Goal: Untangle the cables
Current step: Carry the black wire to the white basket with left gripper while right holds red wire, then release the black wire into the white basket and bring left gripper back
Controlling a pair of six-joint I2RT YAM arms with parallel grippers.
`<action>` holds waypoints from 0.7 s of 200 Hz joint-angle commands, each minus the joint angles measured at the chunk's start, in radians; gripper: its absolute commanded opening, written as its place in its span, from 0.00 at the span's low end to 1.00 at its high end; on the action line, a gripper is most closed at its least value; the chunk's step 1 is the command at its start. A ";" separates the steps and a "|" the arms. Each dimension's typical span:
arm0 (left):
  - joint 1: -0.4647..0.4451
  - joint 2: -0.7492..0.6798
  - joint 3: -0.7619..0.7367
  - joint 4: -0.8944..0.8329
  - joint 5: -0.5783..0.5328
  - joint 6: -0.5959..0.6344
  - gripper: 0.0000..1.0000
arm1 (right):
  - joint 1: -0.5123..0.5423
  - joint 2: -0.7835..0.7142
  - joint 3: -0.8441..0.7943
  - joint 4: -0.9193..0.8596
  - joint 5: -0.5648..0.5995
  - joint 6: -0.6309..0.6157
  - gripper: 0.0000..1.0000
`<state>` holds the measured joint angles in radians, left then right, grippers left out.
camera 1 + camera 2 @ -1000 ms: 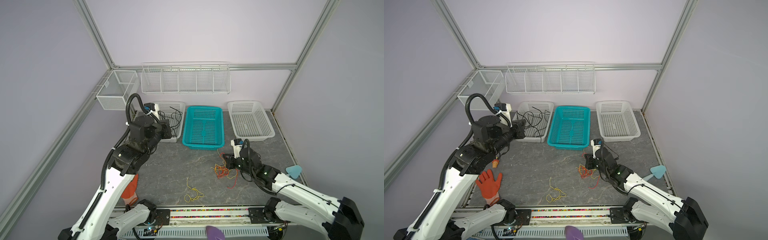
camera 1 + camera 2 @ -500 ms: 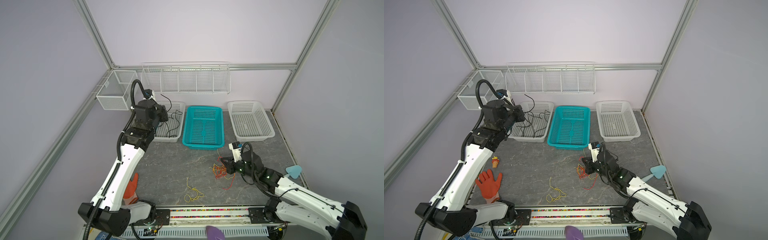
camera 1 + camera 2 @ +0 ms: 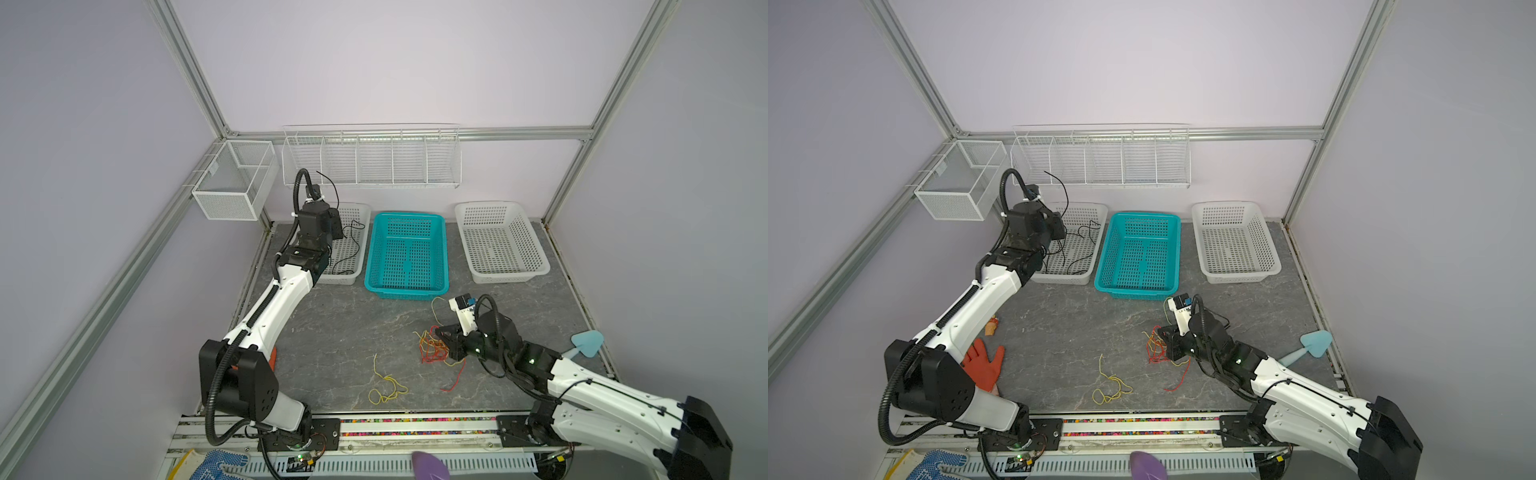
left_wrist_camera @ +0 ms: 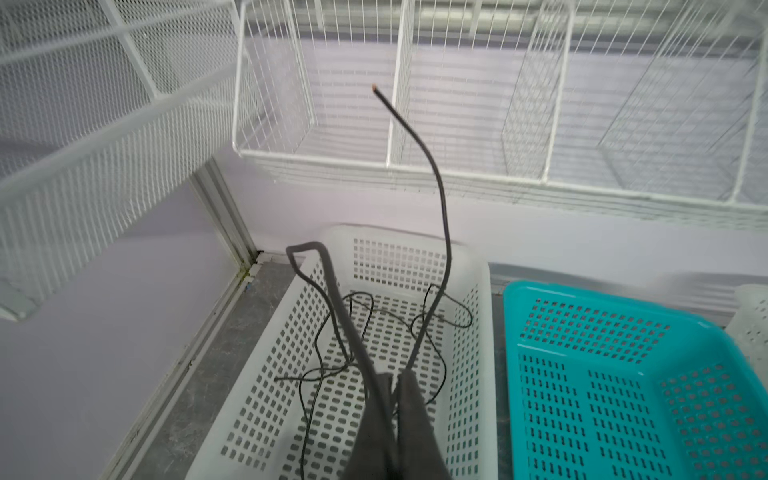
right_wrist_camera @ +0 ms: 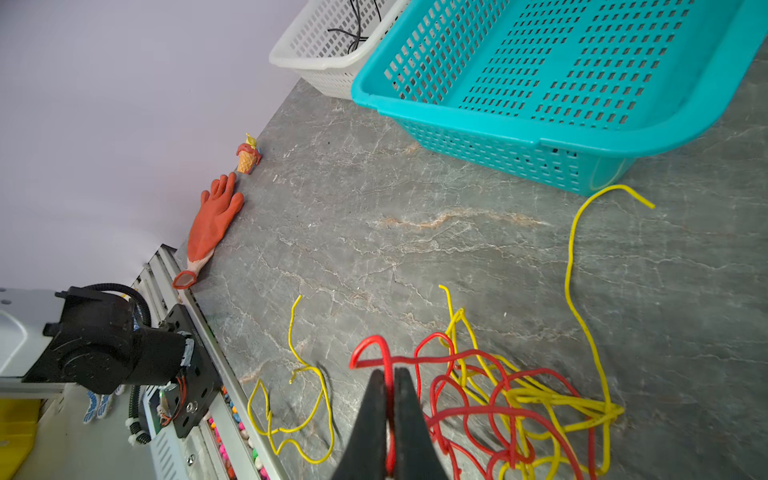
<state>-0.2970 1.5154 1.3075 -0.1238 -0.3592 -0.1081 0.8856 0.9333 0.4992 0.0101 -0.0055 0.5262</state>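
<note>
My left gripper (image 4: 392, 380) is shut on a black cable (image 4: 447, 224) over the left white basket (image 4: 478, 266). One end of that cable sticks up toward the wall rack, and its loops hang down into the basket. In both top views the left gripper (image 3: 336, 220) (image 3: 1059, 226) is stretched out to the back. My right gripper (image 5: 388, 374) is shut on a red cable at the edge of a red and yellow tangle (image 5: 536, 390) on the table (image 3: 432, 351) (image 3: 1156, 349). A separate yellow cable (image 3: 384, 386) (image 5: 291, 415) lies loose nearer the front rail.
A teal basket (image 3: 405, 291) stands in the middle at the back and a second white basket (image 3: 507, 276) to its right. An orange glove (image 3: 984, 365) and a small ice-cream toy (image 3: 992, 326) lie at the left edge. A pale blue heart-shaped tool (image 3: 586, 343) lies at the right edge.
The left arm has stretched out toward the back and lowered the black cable over the left white basket. The right gripper has shifted slightly with the red cable in it.
</note>
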 commanded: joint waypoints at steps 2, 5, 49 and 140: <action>0.016 0.026 -0.062 0.117 -0.011 -0.034 0.00 | 0.013 0.002 -0.012 0.029 -0.017 -0.017 0.06; 0.015 0.032 -0.066 0.120 -0.011 -0.035 0.00 | 0.015 0.003 -0.010 0.029 -0.019 -0.018 0.07; 0.015 0.132 -0.082 0.080 0.012 -0.074 0.03 | 0.024 0.011 0.008 0.017 -0.031 -0.025 0.07; 0.016 0.162 -0.003 -0.106 0.047 -0.131 0.25 | 0.037 -0.033 0.017 -0.015 -0.018 -0.017 0.06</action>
<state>-0.2852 1.6890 1.2587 -0.1650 -0.3370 -0.2199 0.9127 0.9146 0.4995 0.0097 -0.0238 0.5156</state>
